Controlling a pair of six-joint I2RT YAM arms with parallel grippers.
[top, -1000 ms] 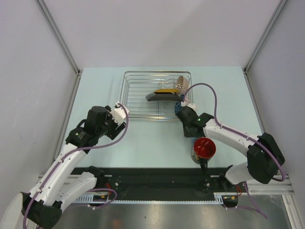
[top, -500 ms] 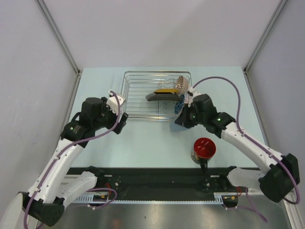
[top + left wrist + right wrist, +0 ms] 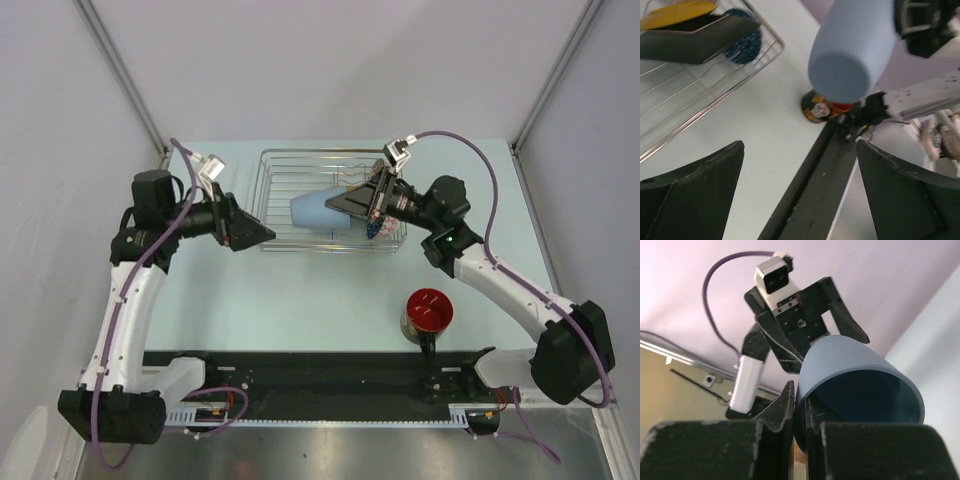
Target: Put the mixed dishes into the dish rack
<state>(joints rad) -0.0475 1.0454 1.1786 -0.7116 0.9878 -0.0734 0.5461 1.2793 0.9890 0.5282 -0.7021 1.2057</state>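
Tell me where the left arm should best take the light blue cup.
Probably by the closed base end of the light blue cup, coming straight from the left gripper. The cup lies level with its base towards those open jaws, and the right gripper pinches the rim.

top external | dish rack (image 3: 275,165): near the table's (image 3: 300,290) far edge, middle; light blue cup (image 3: 312,211): on its side over the rack's middle, the right gripper (image 3: 342,204) at its rim | left gripper (image 3: 264,232): just off the rack's near left corner, pointing at the cup | dark mug (image 3: 428,312): upright, red inside showing; near the table's near edge, right of middle
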